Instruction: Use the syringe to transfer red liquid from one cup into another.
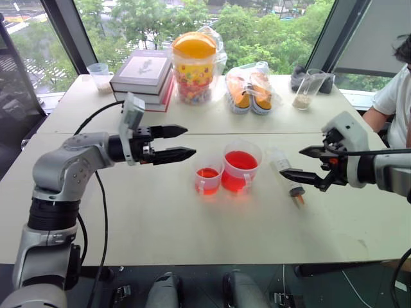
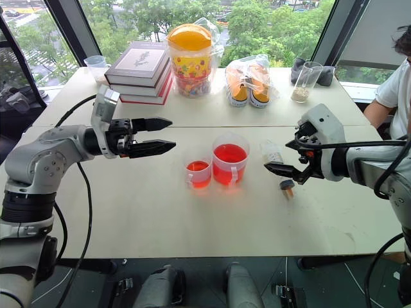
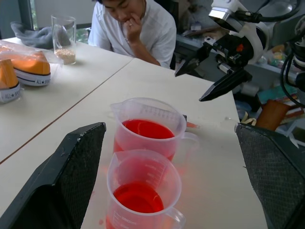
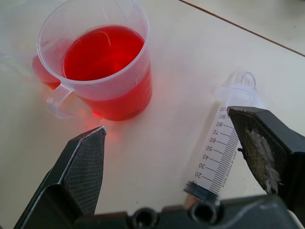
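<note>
Pickup step: both pincers open and empty, right pincer (image 1: 303, 163) above the syringe (image 4: 217, 160) on the counter (image 1: 160, 224); next, lower and close on its barrel.

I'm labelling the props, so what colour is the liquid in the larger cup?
Bright red-orange liquid in the larger cup, clearest in the right wrist view.

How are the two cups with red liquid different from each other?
The larger cup is taller and wider than the smaller cup. The larger cup stands nearer the syringe; the smaller cup stands on its other side, touching or nearly so. Its liquid surface also lies higher. Both are clear plastic with handles, upright on the table.
</note>
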`<move>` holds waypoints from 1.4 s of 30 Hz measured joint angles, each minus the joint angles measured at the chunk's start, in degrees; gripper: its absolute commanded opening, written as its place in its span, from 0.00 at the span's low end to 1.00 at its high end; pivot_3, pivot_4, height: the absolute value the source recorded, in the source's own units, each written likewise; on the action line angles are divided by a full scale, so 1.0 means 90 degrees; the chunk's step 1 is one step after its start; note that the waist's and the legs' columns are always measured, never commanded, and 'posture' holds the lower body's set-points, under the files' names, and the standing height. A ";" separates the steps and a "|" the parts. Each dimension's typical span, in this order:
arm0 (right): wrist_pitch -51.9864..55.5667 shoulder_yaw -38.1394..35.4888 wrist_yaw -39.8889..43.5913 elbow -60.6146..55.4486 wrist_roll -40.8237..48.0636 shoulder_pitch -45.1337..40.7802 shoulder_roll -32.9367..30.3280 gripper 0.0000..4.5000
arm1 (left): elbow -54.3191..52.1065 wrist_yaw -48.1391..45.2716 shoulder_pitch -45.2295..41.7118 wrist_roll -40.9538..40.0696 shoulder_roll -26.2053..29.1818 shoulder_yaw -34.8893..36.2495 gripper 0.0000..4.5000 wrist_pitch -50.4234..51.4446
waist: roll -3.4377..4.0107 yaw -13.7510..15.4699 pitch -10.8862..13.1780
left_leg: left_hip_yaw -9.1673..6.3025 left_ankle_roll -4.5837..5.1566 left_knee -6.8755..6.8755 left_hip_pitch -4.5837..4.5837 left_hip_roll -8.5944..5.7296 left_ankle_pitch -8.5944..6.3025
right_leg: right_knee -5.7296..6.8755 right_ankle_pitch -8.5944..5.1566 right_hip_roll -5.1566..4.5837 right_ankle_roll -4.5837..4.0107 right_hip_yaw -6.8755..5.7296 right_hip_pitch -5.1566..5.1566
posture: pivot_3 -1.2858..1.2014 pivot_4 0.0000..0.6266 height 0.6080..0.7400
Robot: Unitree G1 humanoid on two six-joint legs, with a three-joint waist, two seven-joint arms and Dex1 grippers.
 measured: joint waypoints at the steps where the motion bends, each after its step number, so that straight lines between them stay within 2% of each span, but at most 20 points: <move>1: 0.0000 -0.0006 0.0008 0.0001 0.0003 0.0005 -0.0011 0.99 | -0.0001 -0.0001 0.0000 0.0000 0.0000 -0.0005 1.00 -0.0002 | 0.0000 -0.0001 0.0000 | 0.0000 0.0000 0.0000 0.0000 0.0000 0.0000 | 0.0000 0.0000 0.0000 -0.0001 0.0000 0.0000 | 0.52 0.24 1.00; 7: 0.0344 -0.0007 -0.0051 0.0331 0.0030 -0.0105 -0.0020 0.99 | -0.0002 0.0054 0.0001 -0.0018 -0.0032 0.0000 1.00 -0.0015 | 0.0000 0.0000 0.0000 | 0.0001 0.0000 0.0001 0.0000 0.0000 0.0000 | 0.0000 0.0000 -0.0001 -0.0001 0.0001 0.0000 | 0.52 0.24 1.00; 10: 0.0742 0.0202 -0.0120 0.0688 0.0015 -0.0661 -0.0049 0.99 | -0.0005 0.0076 0.0025 -0.0025 -0.0115 0.0004 1.00 -0.0029 | 0.0000 -0.0021 0.0000 | 0.0002 0.0000 0.0001 0.0004 0.0000 0.0000 | 0.0001 -0.0003 0.0001 -0.0007 0.0003 0.0000 | 0.52 0.24 1.00; 14: 0.1235 0.0926 -0.0080 0.1372 -0.0028 -0.1490 -0.0070 0.99 | 0.0015 0.0065 0.0019 -0.0008 -0.0226 -0.0024 1.00 -0.0061 | 0.0000 -0.0021 0.0000 | 0.0002 0.0000 0.0000 0.0003 0.0000 0.0000 | 0.0001 -0.0004 0.0001 -0.0008 0.0004 -0.0001 | 0.52 0.24 1.00; 19: 0.1469 0.2286 0.0203 0.3076 -0.0435 -0.2780 0.0220 0.99 | 0.0228 -0.0011 -0.0094 0.0112 -0.0382 -0.0093 1.00 -0.0314 | 0.0000 -0.0019 0.0000 | 0.0006 0.0000 0.0001 0.0002 -0.0001 0.0000 | 0.0000 -0.0003 0.0000 -0.0009 0.0006 -0.0002 | 0.52 0.24 1.00; 23: 0.0828 0.3586 0.0558 0.5328 -0.1379 -0.3815 0.0943 0.99 | 0.0233 0.0008 -0.0130 0.0156 -0.0551 -0.0109 1.00 -0.0461 | 0.0000 -0.0041 -0.0001 | 0.0008 0.0000 0.0001 -0.0001 -0.0003 0.0000 | 0.0000 0.0003 0.0002 0.0002 0.0008 -0.0004 | 0.52 0.24 1.00; 27: 0.0005 0.4534 0.1099 0.7268 -0.2350 -0.4428 0.1620 0.99 | 0.0054 0.0129 0.0115 0.0153 -0.0563 -0.0082 1.00 -0.0471 | 0.0000 -0.0030 -0.0001 | 0.0006 0.0000 -0.0007 -0.0008 -0.0002 0.0000 | 0.0006 0.0009 0.0004 0.0013 0.0004 -0.0015 | 0.52 0.24 1.00; 34: -0.1023 0.5202 0.2011 0.8836 -0.3516 -0.4849 0.2389 0.99 | -0.0326 0.0452 0.0436 0.0095 -0.0529 0.0041 1.00 -0.0435 | 0.0001 -0.0025 -0.0001 | 0.0009 0.0000 -0.0008 -0.0015 -0.0001 0.0000 | 0.0008 0.0010 0.0003 0.0015 0.0002 -0.0023 | 0.52 0.24 1.00; 37: -0.1243 0.5283 0.2287 0.9187 -0.3920 -0.4961 0.2608 0.80 | -0.0532 0.0596 0.0653 0.0064 -0.0481 0.0179 1.00 -0.0406 | 0.0001 -0.0028 -0.0001 | 0.0009 0.0000 -0.0007 -0.0012 -0.0001 0.0000 | 0.0016 0.0010 0.0002 0.0014 0.0001 -0.0022 | 0.52 0.24 1.00; 41: -0.1341 0.5299 0.2642 0.9374 -0.4325 -0.5002 0.2764 0.36 | -0.0683 0.0728 0.0759 -0.0010 -0.0464 0.0214 1.00 -0.0390 | 0.0001 -0.0028 -0.0001 | 0.0006 -0.0001 -0.0006 -0.0004 -0.0001 0.0001 | 0.0021 0.0010 0.0003 0.0014 0.0000 -0.0016 | 0.52 0.24 1.00; 42: -0.1362 0.5300 0.2723 0.9375 -0.4420 -0.5009 0.2792 0.31 | -0.0706 0.0752 0.0759 -0.0017 -0.0462 0.0218 1.00 -0.0390 | 0.0001 -0.0035 -0.0001 | 0.0007 -0.0001 -0.0006 0.0001 0.0000 0.0001 | 0.0021 0.0010 0.0003 0.0014 0.0000 -0.0011 | 0.52 0.24 1.00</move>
